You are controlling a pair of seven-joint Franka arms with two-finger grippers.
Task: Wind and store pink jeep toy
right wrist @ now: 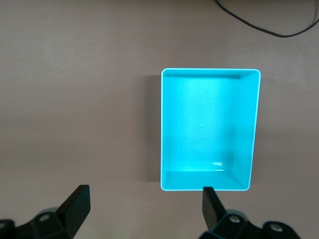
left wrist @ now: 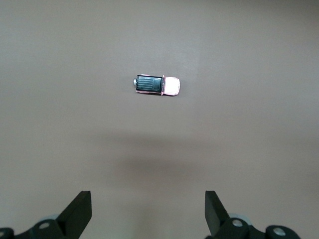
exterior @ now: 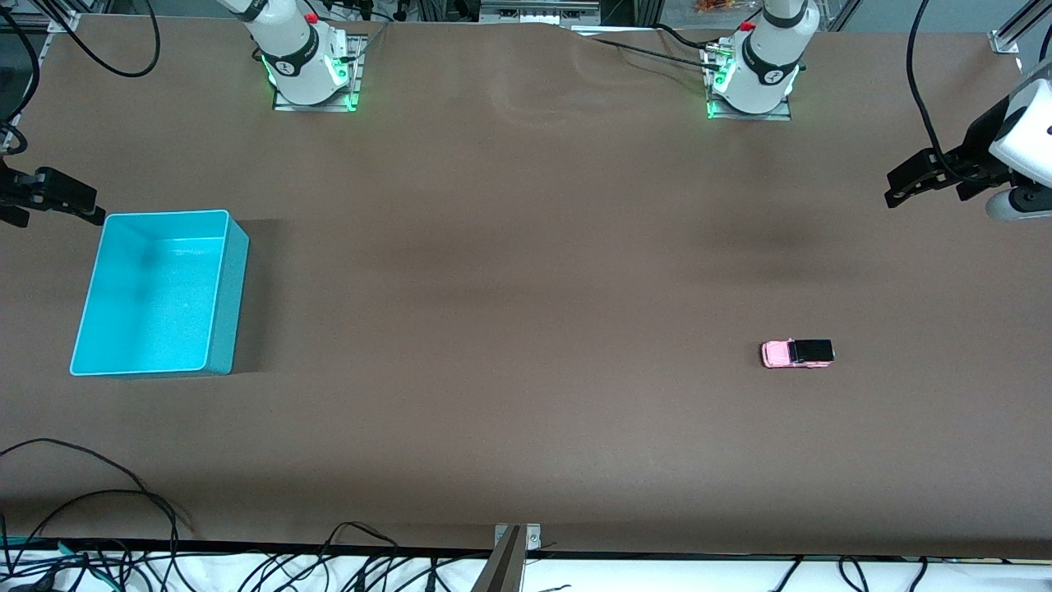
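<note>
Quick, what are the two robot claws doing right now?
Left gripper: jaws open, holding nothing, up above the table with the pink jeep toy in its view.
Right gripper: jaws open, holding nothing, up by the turquoise bin.

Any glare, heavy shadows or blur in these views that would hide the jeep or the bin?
Front view: even light, soft dark bands across the table, pink jeep toy crisp. Left wrist view: a faint broad shadow between the jeep and the open left gripper. Right wrist view: bright sheen on the floor of the turquoise bin, nothing hidden, right gripper open.
</note>
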